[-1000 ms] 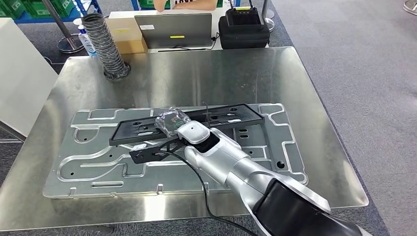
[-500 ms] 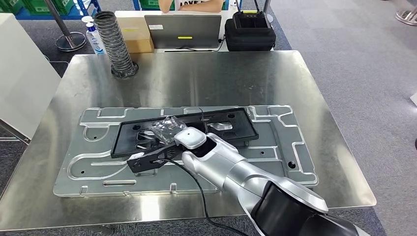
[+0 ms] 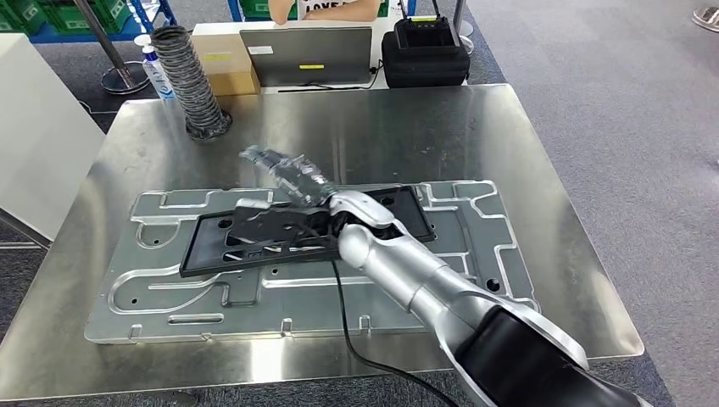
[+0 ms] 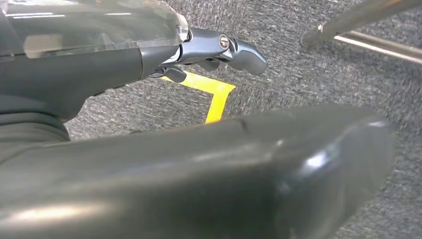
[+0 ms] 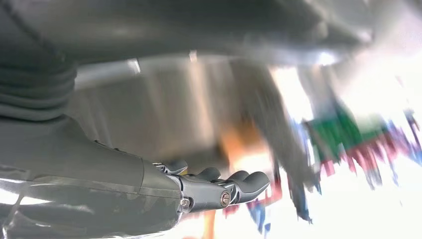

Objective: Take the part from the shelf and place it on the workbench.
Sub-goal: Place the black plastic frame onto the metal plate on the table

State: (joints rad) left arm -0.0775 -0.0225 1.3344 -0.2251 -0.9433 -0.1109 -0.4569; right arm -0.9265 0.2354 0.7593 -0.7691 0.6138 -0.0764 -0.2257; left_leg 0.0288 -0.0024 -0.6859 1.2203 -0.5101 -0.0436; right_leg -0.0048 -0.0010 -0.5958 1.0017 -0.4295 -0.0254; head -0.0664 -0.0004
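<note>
The long black frame-shaped part point(image 3: 288, 233) lies flat on the embossed silver metal plate point(image 3: 475, 229) that rests on the steel workbench point(image 3: 356, 127). My right hand point(image 3: 284, 170) hovers blurred just above the part's far edge, fingers stretched out and apart, holding nothing. In the right wrist view its dark fingers point(image 5: 224, 186) are straight and empty, with the background smeared. My left hand point(image 4: 219, 47) hangs over grey carpet beside a yellow floor mark, fingers extended with nothing in them.
A grey corrugated hose point(image 3: 191, 85) stands at the bench's far left corner. Beyond the bench are a cardboard box point(image 3: 225, 68), a laptop point(image 3: 305, 55), a black case point(image 3: 424, 51) and a person point(image 3: 318, 8). A white cabinet point(image 3: 34, 136) stands to the left.
My right hand has come up off the black part and swung toward the far left. The part now lies alone on the plate. The camera has shifted slightly.
</note>
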